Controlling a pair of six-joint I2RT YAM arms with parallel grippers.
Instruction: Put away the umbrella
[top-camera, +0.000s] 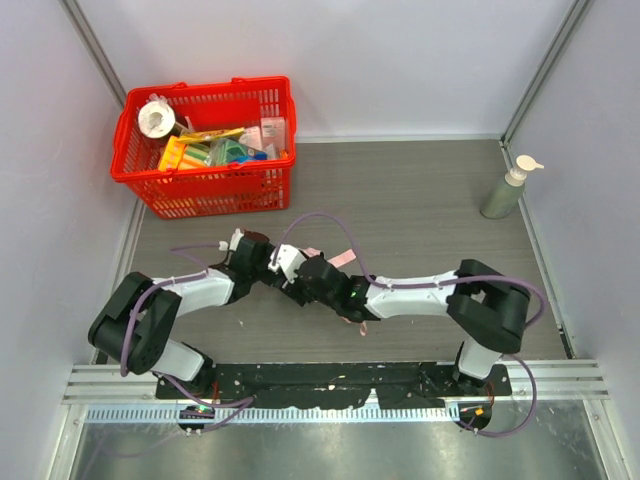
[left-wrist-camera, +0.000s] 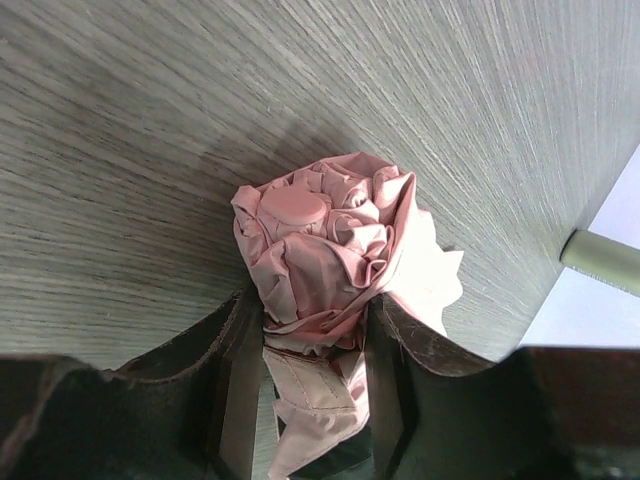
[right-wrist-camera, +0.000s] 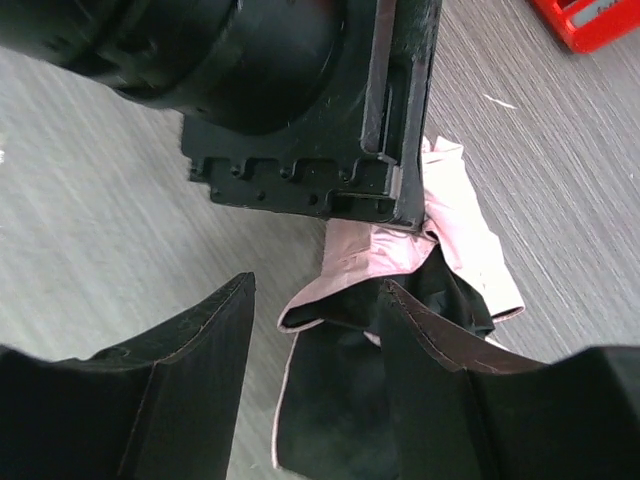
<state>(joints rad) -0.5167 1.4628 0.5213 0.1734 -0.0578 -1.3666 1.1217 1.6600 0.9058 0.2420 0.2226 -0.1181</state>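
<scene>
The pale pink umbrella (left-wrist-camera: 322, 243) is a crumpled folded bundle held just above the grey table. My left gripper (left-wrist-camera: 315, 335) is shut on it, its fabric and strap pinched between the fingers. In the top view only pink bits of the umbrella (top-camera: 343, 258) show beside the arms; the rest is hidden. My right gripper (right-wrist-camera: 315, 305) is open right next to the left gripper. A loose flap of the umbrella (right-wrist-camera: 350, 262), pink with a black lining, lies between its fingers. In the top view the left gripper (top-camera: 272, 262) and the right gripper (top-camera: 306, 280) meet mid-table.
A red plastic basket (top-camera: 205, 190) full of small goods stands at the back left; its corner shows in the right wrist view (right-wrist-camera: 590, 20). A green pump bottle (top-camera: 505, 190) stands at the right wall and also shows in the left wrist view (left-wrist-camera: 600, 260). Walls enclose the table.
</scene>
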